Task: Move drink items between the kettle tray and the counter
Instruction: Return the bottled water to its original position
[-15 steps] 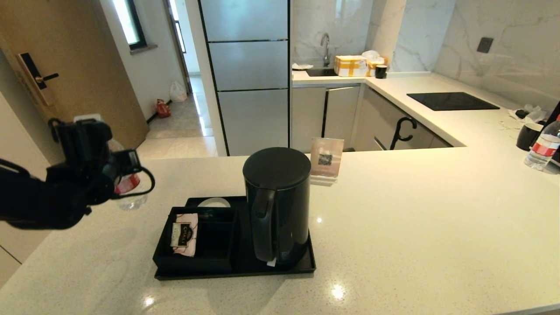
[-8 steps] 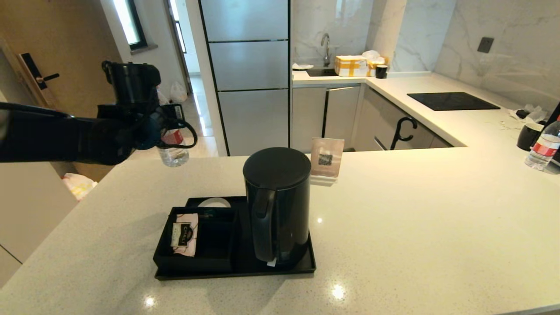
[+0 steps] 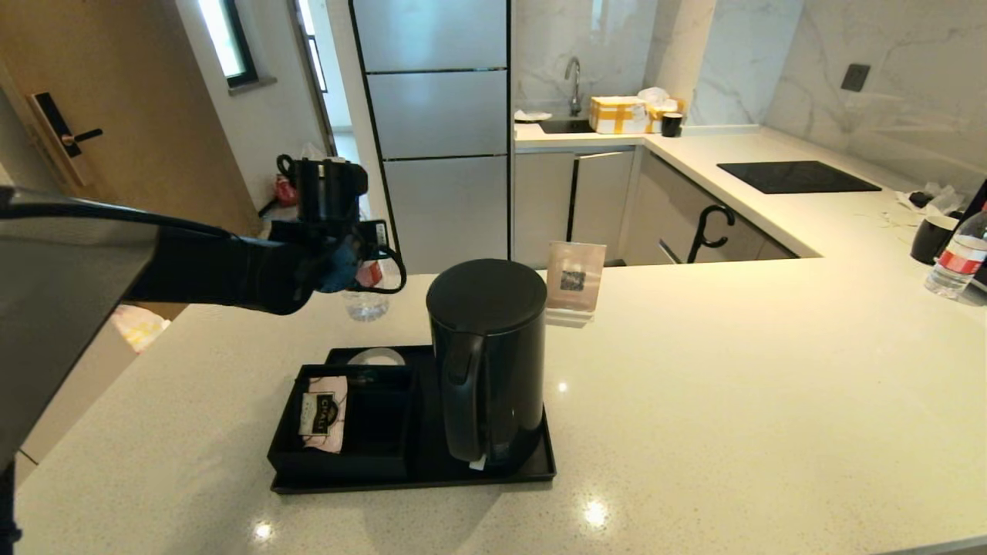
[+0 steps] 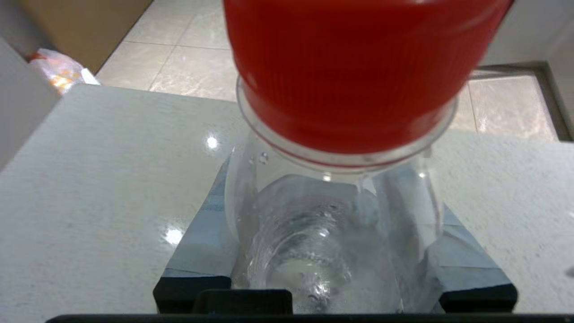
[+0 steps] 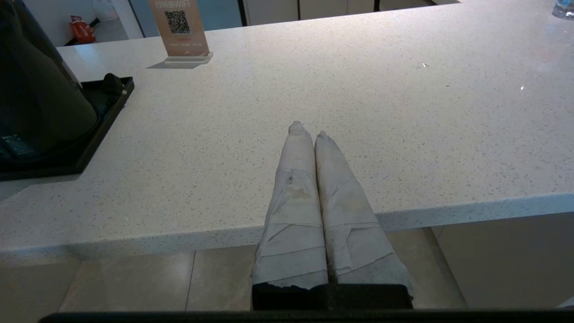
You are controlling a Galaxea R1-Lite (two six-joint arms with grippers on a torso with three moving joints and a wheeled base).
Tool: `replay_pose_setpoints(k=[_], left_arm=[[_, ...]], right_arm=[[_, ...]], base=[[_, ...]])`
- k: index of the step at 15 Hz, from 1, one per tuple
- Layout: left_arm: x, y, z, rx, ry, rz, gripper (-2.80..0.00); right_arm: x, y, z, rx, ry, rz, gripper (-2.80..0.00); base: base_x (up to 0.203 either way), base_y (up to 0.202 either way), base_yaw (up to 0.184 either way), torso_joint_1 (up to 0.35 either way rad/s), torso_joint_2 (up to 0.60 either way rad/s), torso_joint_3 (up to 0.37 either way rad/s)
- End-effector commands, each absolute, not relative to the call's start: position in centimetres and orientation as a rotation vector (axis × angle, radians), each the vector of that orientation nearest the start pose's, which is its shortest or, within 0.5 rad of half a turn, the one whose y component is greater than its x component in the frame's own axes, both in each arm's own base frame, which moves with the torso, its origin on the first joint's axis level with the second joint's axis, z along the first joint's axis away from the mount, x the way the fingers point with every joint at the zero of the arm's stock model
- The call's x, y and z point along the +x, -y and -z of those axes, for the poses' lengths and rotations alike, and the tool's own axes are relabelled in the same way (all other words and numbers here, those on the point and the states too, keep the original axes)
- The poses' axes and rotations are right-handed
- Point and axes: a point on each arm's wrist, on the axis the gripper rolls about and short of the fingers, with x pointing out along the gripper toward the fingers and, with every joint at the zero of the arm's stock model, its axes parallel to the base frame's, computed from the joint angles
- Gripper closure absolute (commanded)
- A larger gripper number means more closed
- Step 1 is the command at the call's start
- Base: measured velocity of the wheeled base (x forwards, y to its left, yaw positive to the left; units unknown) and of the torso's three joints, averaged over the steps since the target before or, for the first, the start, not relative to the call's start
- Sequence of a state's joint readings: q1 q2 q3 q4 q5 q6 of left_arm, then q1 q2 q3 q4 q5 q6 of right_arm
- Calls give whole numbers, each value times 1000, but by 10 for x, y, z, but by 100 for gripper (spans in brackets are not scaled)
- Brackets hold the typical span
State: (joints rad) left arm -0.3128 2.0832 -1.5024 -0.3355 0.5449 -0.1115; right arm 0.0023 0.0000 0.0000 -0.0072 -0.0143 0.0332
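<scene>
My left gripper is shut on a small clear water bottle with a red cap. It holds the bottle upright above the far left part of the pale counter, just behind the black kettle tray. In the left wrist view the taped fingers press both sides of the bottle's body. The tall black kettle stands on the tray's right side. My right gripper is shut and empty over the counter's near edge, right of the kettle.
A pink tea sachet lies in the tray's square box. A WiFi sign stands behind the kettle. At the far right are a second water bottle and a black mug. The cooktop lies beyond.
The left arm has carried the bottle from the counter's left edge up and rightward, then lower, to a spot just behind the tray near the kettle. The right arm has not moved.
</scene>
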Motion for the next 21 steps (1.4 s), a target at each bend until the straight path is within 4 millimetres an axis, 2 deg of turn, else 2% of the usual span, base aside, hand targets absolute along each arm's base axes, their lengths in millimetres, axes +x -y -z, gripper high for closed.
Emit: replay_pose_setpoints(k=[1, 2, 4, 5, 7, 12, 14, 21], left_arm=[[415, 123, -191, 6, -242, -246, 0], [415, 124, -190, 4, -243, -245, 0], [415, 128, -161, -7, -314, -248, 0], [414, 128, -156, -7, -329, -249, 0], [411, 128, -149, 1, -350, -248, 0], [411, 129, -146, 1, -350, -247, 0], [407, 129, -126, 17, -381, -246, 0], [399, 134, -117, 23, -375, -229, 0]], right_arm=[[-23, 0, -76, 34, 8, 12, 0], [-23, 0, -76, 34, 8, 11, 0], [-23, 0, -76, 34, 8, 11, 0], [-23, 0, -76, 34, 8, 11, 0], [-23, 0, -76, 34, 8, 11, 0], [-23, 0, -76, 34, 8, 11, 0], [-23, 0, -76, 34, 8, 11, 0], [-23, 0, -76, 34, 8, 11, 0]], base=[[0, 0, 0, 0, 0, 0], [0, 0, 0, 0, 0, 0], [0, 0, 0, 0, 0, 0], [0, 0, 0, 0, 0, 0], [0, 0, 0, 0, 0, 0], [0, 0, 0, 0, 0, 0], [0, 0, 0, 0, 0, 0], [0, 0, 0, 0, 0, 0]])
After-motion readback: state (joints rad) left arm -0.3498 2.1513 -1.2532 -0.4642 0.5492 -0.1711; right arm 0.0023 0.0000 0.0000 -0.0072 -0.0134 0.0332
